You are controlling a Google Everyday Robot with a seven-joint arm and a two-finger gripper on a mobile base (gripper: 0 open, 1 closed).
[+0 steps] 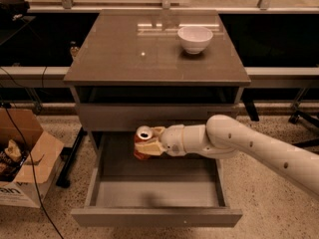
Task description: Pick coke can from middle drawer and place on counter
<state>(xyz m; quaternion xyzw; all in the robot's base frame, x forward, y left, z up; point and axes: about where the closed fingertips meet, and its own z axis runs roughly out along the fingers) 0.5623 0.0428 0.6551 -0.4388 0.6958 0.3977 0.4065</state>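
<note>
My gripper [150,145] is closed around the coke can [144,133], above the back of the middle drawer [159,189].

The end effector [152,144] is holding the coke can [144,133] over the open middle drawer [154,193]. A white bowl [195,38] is occupying the far right of the counter [129,59].

Red coke can [144,133], silver top up, between jaws of gripper [148,146] above open grey middle drawer [155,193].
</note>
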